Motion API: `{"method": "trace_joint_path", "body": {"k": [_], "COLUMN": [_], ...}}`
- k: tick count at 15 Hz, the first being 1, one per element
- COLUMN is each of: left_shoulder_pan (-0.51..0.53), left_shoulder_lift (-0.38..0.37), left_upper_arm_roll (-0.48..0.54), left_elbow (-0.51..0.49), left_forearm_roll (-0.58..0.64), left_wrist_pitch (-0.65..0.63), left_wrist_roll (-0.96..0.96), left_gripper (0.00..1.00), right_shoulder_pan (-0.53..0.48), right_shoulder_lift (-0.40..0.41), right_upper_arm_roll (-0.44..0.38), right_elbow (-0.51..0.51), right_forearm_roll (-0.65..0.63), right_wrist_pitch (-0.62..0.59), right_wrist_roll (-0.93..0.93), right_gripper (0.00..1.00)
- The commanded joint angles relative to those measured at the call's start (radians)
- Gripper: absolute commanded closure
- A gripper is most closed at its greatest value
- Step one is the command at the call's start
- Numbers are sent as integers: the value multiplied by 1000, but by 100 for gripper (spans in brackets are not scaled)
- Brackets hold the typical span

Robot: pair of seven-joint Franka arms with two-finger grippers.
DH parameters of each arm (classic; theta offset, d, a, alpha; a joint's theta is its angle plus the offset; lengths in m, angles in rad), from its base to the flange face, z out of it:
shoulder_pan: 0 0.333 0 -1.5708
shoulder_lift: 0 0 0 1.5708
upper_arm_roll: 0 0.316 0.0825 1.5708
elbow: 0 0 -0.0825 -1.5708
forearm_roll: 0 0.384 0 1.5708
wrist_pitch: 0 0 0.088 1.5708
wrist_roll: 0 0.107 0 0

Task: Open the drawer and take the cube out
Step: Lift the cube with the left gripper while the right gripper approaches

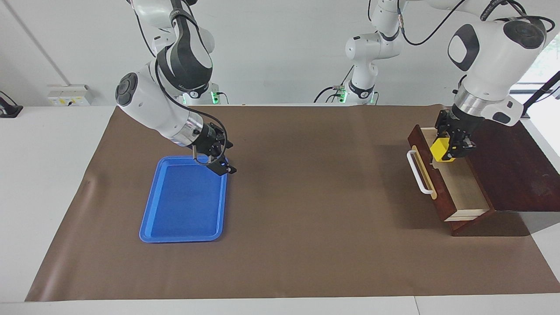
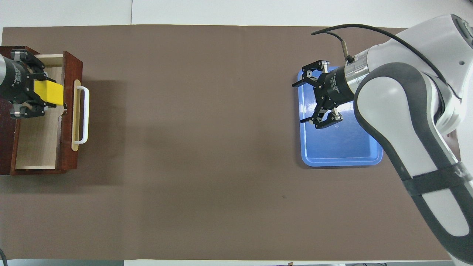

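Observation:
The dark reddish-brown drawer (image 1: 442,199) (image 2: 70,62) stands pulled out at the left arm's end of the table, its white bar handle (image 1: 418,177) (image 2: 84,114) facing the table's middle. My left gripper (image 1: 445,149) (image 2: 44,92) is shut on the yellow cube (image 1: 441,150) (image 2: 48,92) and holds it in the air over the open drawer's pale wood interior. My right gripper (image 1: 221,162) (image 2: 309,99) hangs open and empty over the edge of the blue tray.
A blue plastic tray (image 1: 183,199) (image 2: 340,147) lies on the brown mat toward the right arm's end. The dark wooden cabinet top (image 1: 516,170) flanks the drawer. A wide stretch of brown mat (image 1: 315,197) separates tray and drawer.

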State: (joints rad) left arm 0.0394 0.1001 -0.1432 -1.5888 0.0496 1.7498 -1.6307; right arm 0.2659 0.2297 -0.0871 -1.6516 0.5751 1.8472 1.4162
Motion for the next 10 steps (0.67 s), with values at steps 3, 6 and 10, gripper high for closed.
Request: {"method": "trace_joint_path", "body": {"k": [3, 6, 10], "left_shoulder_pan": [-124, -127, -133], "left_shoulder_lift": [12, 10, 12], "left_upper_arm_roll": [5, 5, -2], "left_elbow": [29, 24, 15], "left_forearm_roll": [-7, -8, -43], "left_wrist_pitch": [-30, -18, 37], "left_wrist_roll": [-147, -159, -152], "left_gripper": [100, 100, 100], "right_shoulder_pan": [-13, -40, -48], "right_shoulder_lift": [-29, -30, -32], "right_upper_arm_roll": [3, 3, 1], "right_elbow": [-37, -45, -50], "right_forearm_roll": [25, 26, 42], "right_wrist_pitch": [11, -2, -3], "right_wrist_roll": [-20, -51, -65], "right_gripper": [0, 0, 0]}}
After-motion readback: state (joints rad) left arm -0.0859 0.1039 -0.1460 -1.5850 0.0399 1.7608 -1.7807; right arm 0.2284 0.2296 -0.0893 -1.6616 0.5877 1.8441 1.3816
